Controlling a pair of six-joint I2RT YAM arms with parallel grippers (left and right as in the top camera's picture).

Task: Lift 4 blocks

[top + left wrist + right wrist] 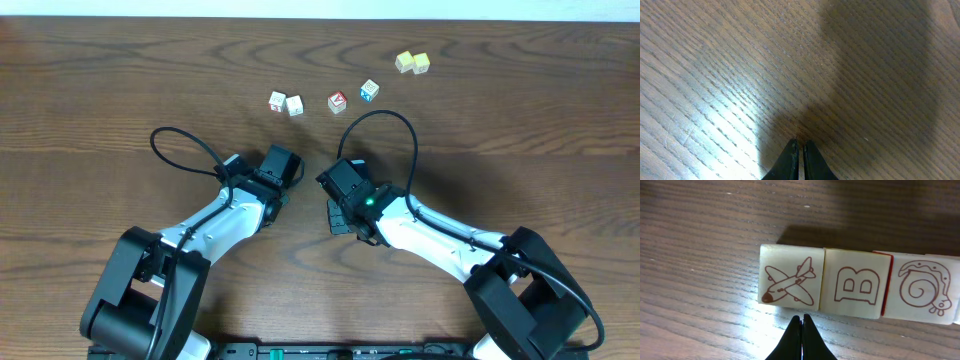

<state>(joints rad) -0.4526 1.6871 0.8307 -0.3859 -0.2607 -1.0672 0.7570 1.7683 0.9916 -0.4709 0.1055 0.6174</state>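
Right pincer, tips together and empty, sits just before the blocks (airplane, B, snail in a row); left pincer likewise closed above tabletop; red-faced cube well apart

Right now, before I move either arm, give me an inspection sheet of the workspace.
Surface: brown wood table, no spills seen.
Job's things: blocks in a close row on the table, showing airplane, B, snail.
Clutter: far side, white pair, red-faced cube, blue-sided cube, yellow pair.
Pincers: left pincer shut, empty; right pincer shut, tips by the row's near edge.
Cables: two black loops, one per side.
Surroundings: pale strip beyond far edge.
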